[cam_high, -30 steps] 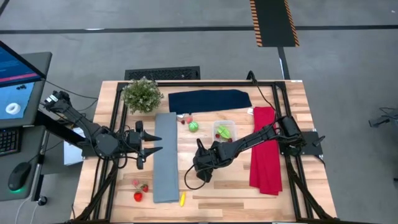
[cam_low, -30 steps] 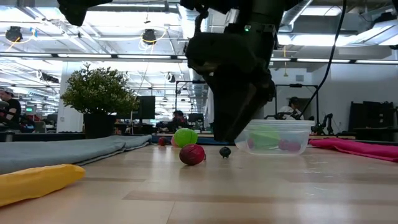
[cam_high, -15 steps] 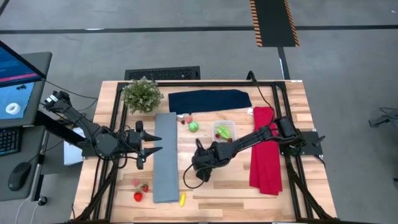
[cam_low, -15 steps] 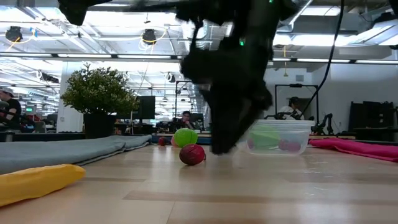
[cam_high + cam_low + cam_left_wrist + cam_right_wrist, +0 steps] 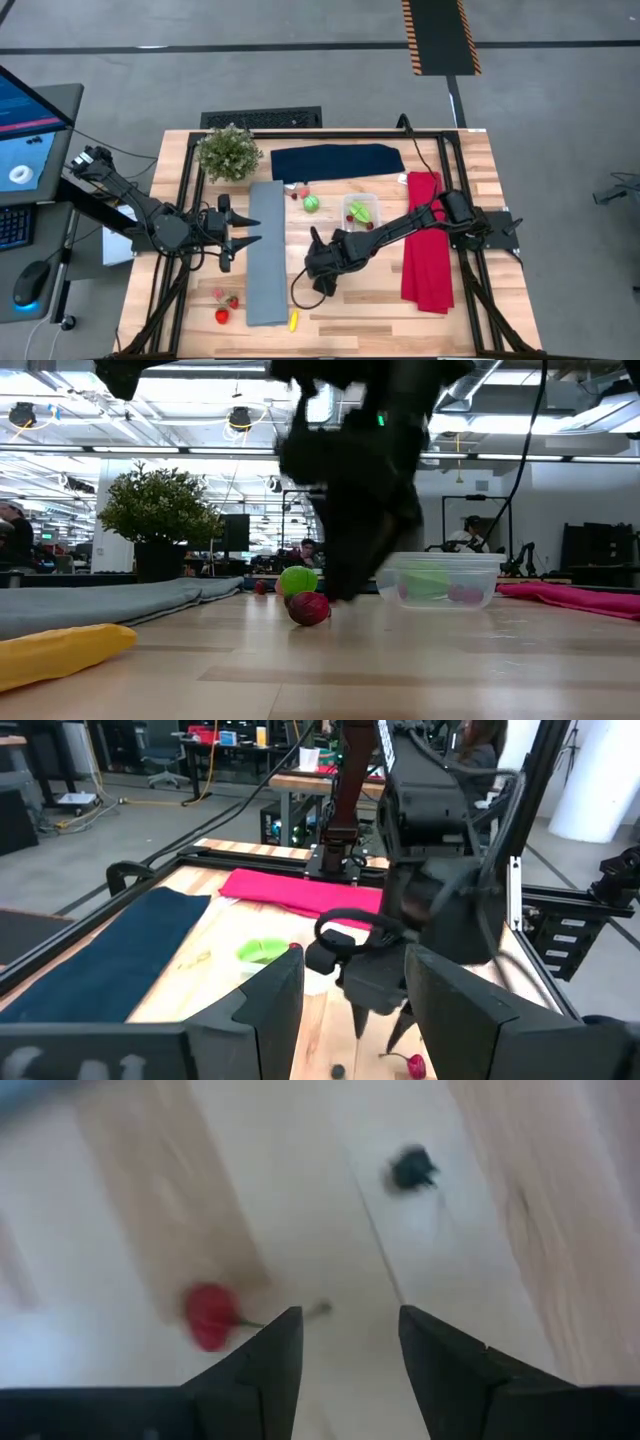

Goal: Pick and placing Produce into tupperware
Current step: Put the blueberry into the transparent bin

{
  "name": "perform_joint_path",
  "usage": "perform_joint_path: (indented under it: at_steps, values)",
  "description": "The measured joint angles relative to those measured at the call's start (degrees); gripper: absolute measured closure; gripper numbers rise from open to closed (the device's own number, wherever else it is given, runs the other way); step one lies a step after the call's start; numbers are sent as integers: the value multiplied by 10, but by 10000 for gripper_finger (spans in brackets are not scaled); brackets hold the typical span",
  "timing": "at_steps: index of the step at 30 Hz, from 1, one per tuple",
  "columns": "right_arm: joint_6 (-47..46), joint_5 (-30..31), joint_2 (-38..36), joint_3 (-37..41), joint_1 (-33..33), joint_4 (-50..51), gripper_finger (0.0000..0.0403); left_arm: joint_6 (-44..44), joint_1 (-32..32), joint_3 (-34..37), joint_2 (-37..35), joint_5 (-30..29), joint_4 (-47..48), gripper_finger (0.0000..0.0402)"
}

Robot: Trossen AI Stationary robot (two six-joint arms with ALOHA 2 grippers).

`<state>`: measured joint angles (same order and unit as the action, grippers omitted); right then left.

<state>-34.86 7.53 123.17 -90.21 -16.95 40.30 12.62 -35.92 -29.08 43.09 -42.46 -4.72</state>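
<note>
Bushy potted plant point(image 5: 229, 152), navy cloth point(image 5: 337, 161), grey cloth point(image 5: 266, 252), red cloth point(image 5: 427, 242), wooden table point(image 5: 370, 310)

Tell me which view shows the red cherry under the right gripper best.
The right wrist view: the cherry lies unobstructed with its stem, just ahead of the open right gripper. The low view shows it beside the arm, the left wrist view only at the picture's edge; the high view hides it.

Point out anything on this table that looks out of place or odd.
Nothing looks spilled or damaged. The tupperware sits upright with a green piece inside. The rest of the produce lies scattered on the bare wood: a lime-green piece, strawberries and a yellow piece near the front edge. The right gripper hangs open above a cherry.
</note>
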Motion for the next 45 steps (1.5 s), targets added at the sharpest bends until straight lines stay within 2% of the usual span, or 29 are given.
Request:
perform_joint_path:
  at_steps: [18,33,37,45]
  values:
    - [44,1,1,-8,50,-89,211,-23,0,0,0,0,-19,235]
    - [-22,-8,15,-6,57,-78,211,-24,0,0,0,2,-24,235]
    - [-24,-41,33,-9,57,-95,211,-24,0,0,0,2,-25,235]
    - [-23,-28,36,-8,50,-104,212,-25,0,0,0,2,-25,235]
